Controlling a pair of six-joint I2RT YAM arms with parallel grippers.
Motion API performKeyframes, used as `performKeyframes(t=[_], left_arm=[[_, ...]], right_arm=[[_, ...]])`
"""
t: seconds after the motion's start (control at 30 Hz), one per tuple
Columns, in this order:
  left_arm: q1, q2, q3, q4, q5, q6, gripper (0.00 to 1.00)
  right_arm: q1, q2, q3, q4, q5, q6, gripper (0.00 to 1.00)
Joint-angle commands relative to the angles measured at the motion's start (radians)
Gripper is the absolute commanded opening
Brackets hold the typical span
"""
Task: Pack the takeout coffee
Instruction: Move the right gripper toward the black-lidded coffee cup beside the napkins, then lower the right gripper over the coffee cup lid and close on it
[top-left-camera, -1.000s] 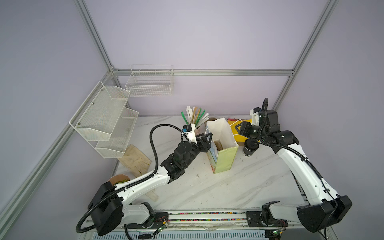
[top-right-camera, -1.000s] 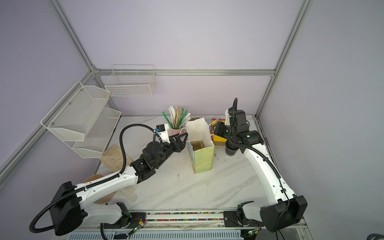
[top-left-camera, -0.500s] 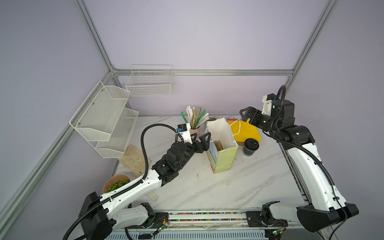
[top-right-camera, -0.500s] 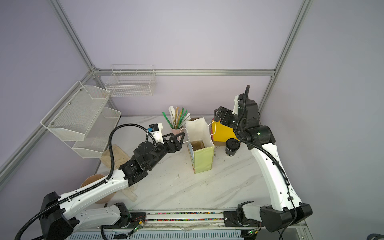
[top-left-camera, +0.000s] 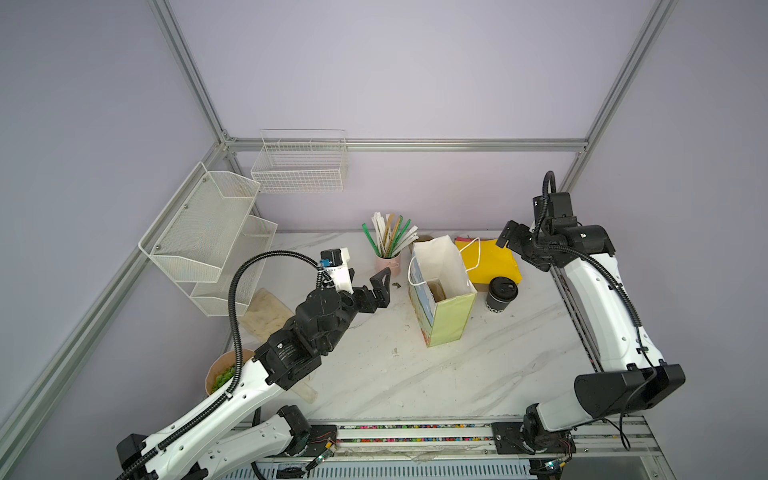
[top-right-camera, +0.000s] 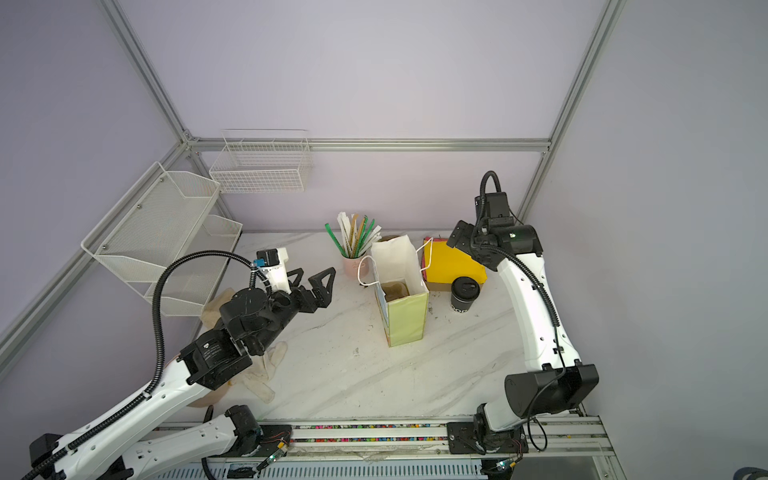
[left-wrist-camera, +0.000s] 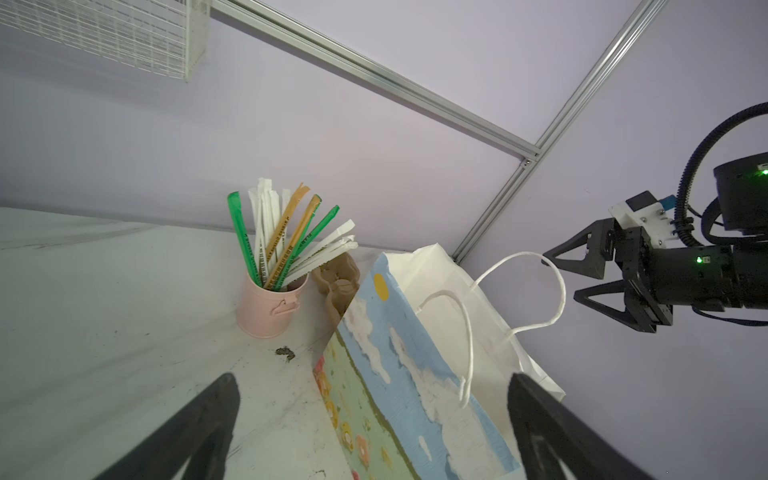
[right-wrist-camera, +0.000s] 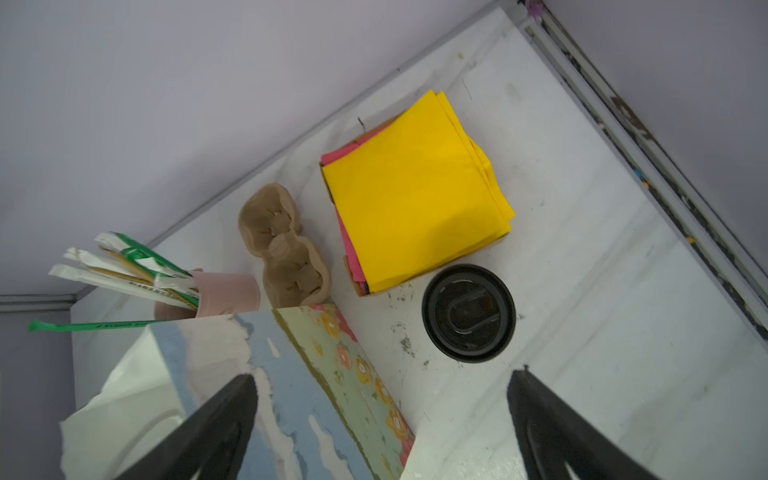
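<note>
The takeout coffee (top-left-camera: 502, 294) (top-right-camera: 465, 295), a black cup with its black sip lid on (right-wrist-camera: 468, 312), stands upright on the marble table just right of the open paper bag (top-left-camera: 441, 291) (top-right-camera: 400, 299) (left-wrist-camera: 399, 374). Something brown lies at the bottom of the bag. My left gripper (top-left-camera: 368, 282) (top-right-camera: 311, 277) (left-wrist-camera: 370, 382) hangs open and empty to the left of the bag, facing its painted side. My right gripper (top-left-camera: 508, 237) (top-right-camera: 456, 237) (right-wrist-camera: 380, 378) (left-wrist-camera: 569, 282) is open and empty, raised above the yellow napkins behind the cup and apart from it.
A pink cup of straws (top-left-camera: 388, 262) and a brown pulp cup carrier (right-wrist-camera: 282, 245) stand behind the bag. Yellow napkins (top-left-camera: 494, 259) lie at the back right. White mesh shelves (top-left-camera: 208, 237) and a wire basket (top-left-camera: 299, 166) hang on the left. A bowl of greens (top-left-camera: 220, 374) sits front left.
Both grippers have opened. The left one drew back leftward from the bag's edge. The right one let go of the bag's handle and pulled back right; the cup stays on the table.
</note>
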Motion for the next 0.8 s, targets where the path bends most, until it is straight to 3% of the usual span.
performKeyframes(t=[0.0,0.13,0.33,0.77], left_arm=[[0.025,-0.031,0.085,-0.107,-0.061,0.077,1.00],[0.061,-0.038,0.053,-0.128,-0.037,0.057,1.00],[0.117,0.002,0.039,-0.146,0.032,0.022,1.00],[0.229,0.043,0.004,-0.172,0.102,-0.040,1.00]], right_arm=[[-0.028,0.020,0.017,-0.114,-0.031,0.052,0.97],[-0.050,0.146,0.128,-0.243,-0.052,0.048,0.97],[-0.059,0.259,0.183,-0.290,-0.090,-0.014,0.97],[-0.097,0.314,0.106,-0.290,-0.119,-0.046,0.95]])
